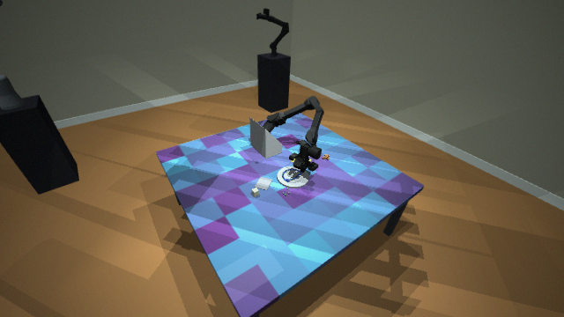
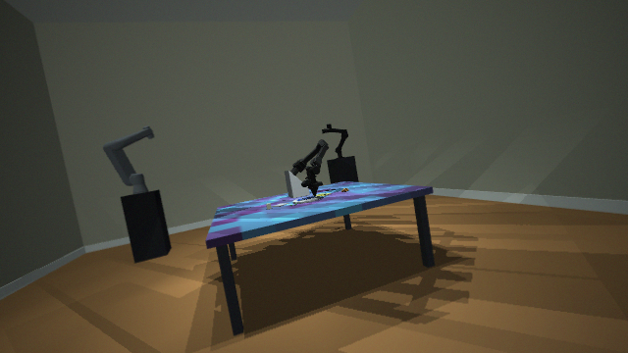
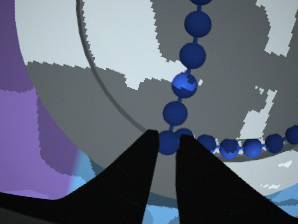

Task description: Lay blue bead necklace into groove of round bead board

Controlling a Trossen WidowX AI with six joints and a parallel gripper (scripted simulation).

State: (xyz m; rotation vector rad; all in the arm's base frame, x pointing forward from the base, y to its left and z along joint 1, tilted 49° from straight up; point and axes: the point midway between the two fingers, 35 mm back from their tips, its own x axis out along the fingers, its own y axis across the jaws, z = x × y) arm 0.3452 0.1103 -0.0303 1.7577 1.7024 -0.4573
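The round bead board is a pale disc with a thin circular groove, lying on the table under the arm. The blue bead necklace lies over it. In the wrist view one run of beads goes straight up from the fingertips, inside the bare left arc of the groove. Another run goes right, along or close to the groove's lower arc. My gripper points down low over the board's edge and is shut on a bead of the necklace. The arm hides part of the board in the top view.
A grey angled panel stands behind the board. A white flat piece and a cream cube lie beside it. Small grey bits lie in front. An orange object lies behind the gripper.
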